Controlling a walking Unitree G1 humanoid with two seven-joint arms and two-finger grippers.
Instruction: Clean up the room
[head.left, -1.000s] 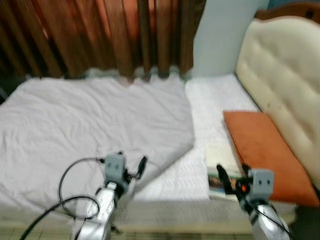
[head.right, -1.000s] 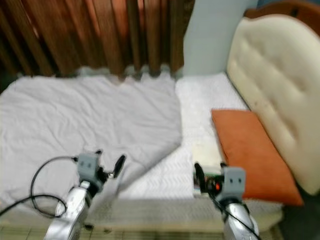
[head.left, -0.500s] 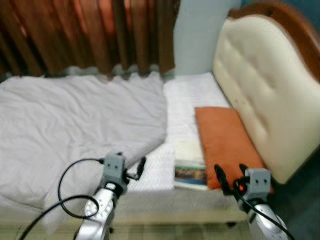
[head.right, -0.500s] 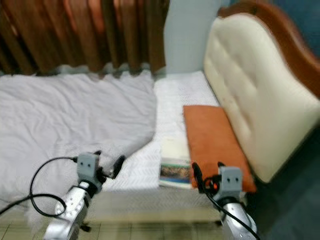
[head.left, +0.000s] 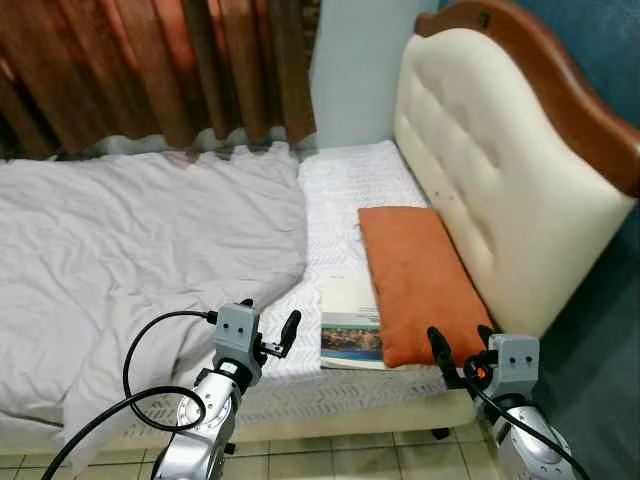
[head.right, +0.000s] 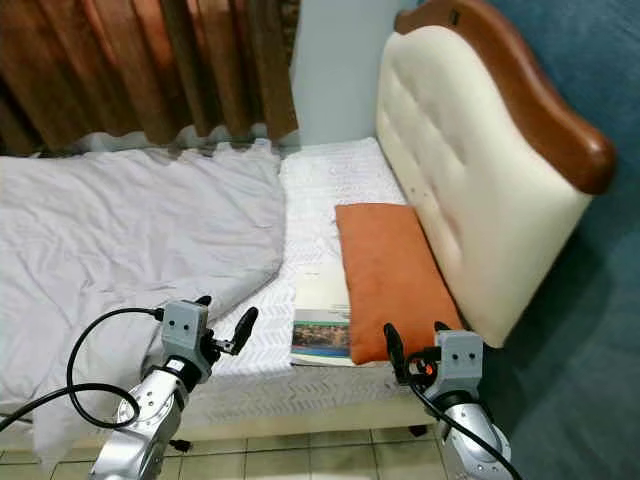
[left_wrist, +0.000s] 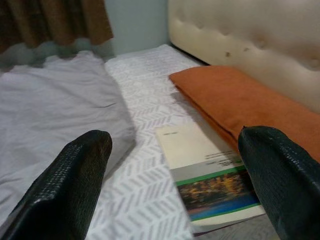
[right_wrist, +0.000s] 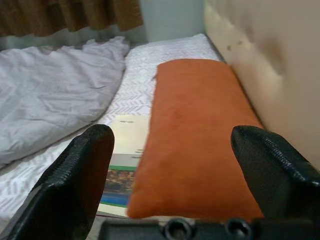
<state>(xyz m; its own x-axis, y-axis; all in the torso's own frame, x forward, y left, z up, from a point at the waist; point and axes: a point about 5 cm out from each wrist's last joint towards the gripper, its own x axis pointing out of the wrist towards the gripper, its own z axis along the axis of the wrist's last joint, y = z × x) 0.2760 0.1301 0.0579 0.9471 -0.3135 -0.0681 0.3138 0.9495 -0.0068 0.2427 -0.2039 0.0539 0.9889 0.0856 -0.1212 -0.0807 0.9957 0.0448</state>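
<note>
A book (head.left: 351, 318) with a cream cover and a green-and-blue picture band lies flat on the bed (head.left: 350, 180), near the front edge of the mattress. Its right side sits partly under the long orange pillow (head.left: 415, 280), which lies along the foot of the padded cream headboard (head.left: 480, 170) with its brown wooden rim. To the book's left a rumpled grey blanket (head.left: 130, 250) covers most of the bed, its corner ending close to the book on the white patterned sheet.

The left claw (head.left: 266, 331) hovers at the front edge of the bed, over the blanket's edge and near the book's left side; in the left wrist view its two black fingers (left_wrist: 75, 190) stand wide apart, with the book between them further off, holding nothing. The right claw (head.left: 458, 355) hangs at the bed's front edge by the near end of the pillow; its fingers (right_wrist: 75, 175) are also spread wide and empty, facing the pillow.

Brown curtains (head.left: 150, 70) hang behind the bed, and a tiled floor (head.left: 350, 460) shows below it.
</note>
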